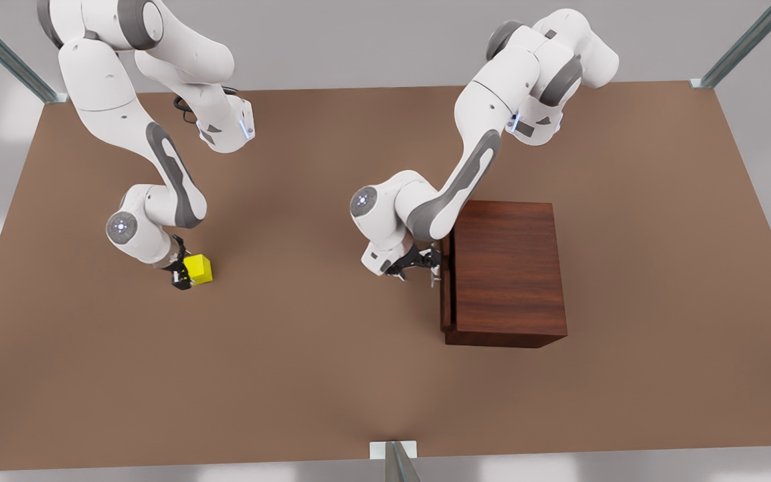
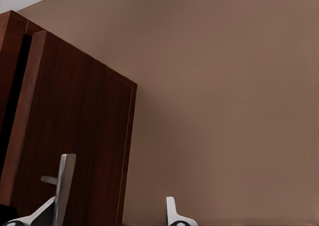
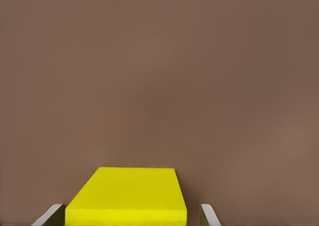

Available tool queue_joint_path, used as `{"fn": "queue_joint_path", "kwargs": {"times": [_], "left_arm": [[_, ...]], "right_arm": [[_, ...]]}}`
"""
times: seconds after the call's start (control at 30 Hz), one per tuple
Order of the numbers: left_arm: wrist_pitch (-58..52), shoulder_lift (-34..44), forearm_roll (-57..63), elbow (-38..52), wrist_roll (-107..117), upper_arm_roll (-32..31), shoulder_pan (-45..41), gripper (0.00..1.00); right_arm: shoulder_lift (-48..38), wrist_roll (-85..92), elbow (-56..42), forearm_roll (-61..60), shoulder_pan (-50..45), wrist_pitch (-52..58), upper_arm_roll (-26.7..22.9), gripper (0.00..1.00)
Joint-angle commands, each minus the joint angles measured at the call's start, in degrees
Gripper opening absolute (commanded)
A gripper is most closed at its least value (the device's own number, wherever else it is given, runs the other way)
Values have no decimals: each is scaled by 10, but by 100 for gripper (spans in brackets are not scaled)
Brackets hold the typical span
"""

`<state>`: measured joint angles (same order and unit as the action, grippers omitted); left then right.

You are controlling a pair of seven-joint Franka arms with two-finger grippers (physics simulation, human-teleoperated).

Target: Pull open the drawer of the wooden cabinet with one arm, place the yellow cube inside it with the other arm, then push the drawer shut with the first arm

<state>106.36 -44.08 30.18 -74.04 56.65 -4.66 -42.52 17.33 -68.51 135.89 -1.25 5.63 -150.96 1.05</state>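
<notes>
The wooden cabinet (image 1: 509,271) stands on the table at the front view's right. Its drawer (image 2: 75,131) faces the middle and looks a crack ajar, with a dark gap behind the front panel. My left gripper (image 1: 425,262) is open at the silver handle (image 2: 64,181), which stands between the fingers, close to one fingertip (image 2: 47,212). The yellow cube (image 1: 199,269) rests on the table at the front view's left. My right gripper (image 1: 183,276) is open and low over it. Its fingers (image 3: 207,213) straddle the cube (image 3: 127,196) with small gaps on both sides.
The brown table (image 1: 332,375) stretches wide between the cube and the cabinet. Metal frame posts (image 1: 395,462) stand at the table's edges and corners. Both arms' elbows rise above the table's far half.
</notes>
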Motion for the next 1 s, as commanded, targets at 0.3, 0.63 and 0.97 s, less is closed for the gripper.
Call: {"fn": "queue_joint_path", "kwargs": {"times": [0.3,0.63,0.97], "left_arm": [[37,0,-1,6,44,-4,-8,100],[28,-2,7,6,60,-2,-31,100],[23,-5,15,7,82,0,-44,100]], "right_arm": [[9,-43,0,0,-16,-15,0,100],[9,-57,0,1,-17,-15,-1,73],[-3,-72,-2,15,-12,-13,-2,69]]}}
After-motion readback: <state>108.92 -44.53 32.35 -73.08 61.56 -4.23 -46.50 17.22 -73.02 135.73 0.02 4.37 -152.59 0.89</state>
